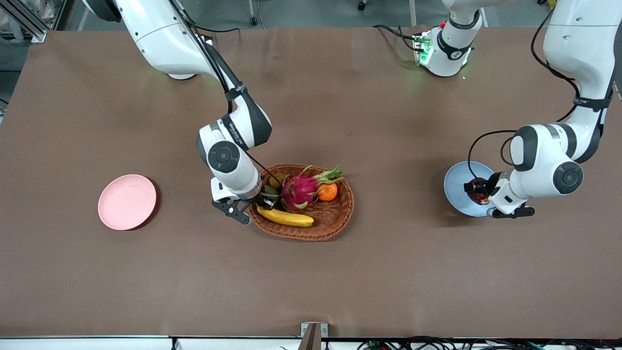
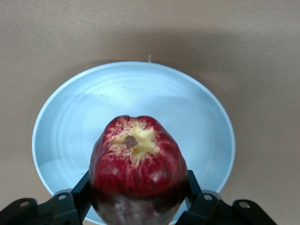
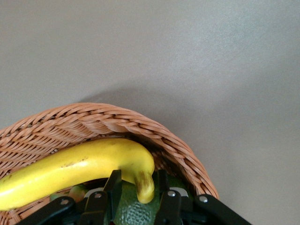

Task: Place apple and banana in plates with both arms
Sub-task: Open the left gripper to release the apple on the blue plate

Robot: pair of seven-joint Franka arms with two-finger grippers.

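The dark red apple (image 2: 136,159) hangs just over the light blue plate (image 2: 187,108) at the left arm's end of the table, with my left gripper (image 2: 138,187) shut on its sides. From the front, the apple (image 1: 478,195) shows above the blue plate (image 1: 456,181) under the left gripper (image 1: 478,190). The yellow banana (image 1: 286,218) lies in the wicker basket (image 1: 335,224). My right gripper (image 1: 265,201) is down in the basket. In its wrist view the right gripper (image 3: 138,183) is closing on the green fruit under the stem end of the banana (image 3: 79,166). The pink plate (image 1: 127,201) lies bare toward the right arm's end.
The basket (image 3: 117,119) also holds a pink dragon fruit (image 1: 299,189), an orange (image 1: 328,192) and a green fruit (image 3: 131,211) under the banana's tip. Brown tabletop spreads between the basket and each plate.
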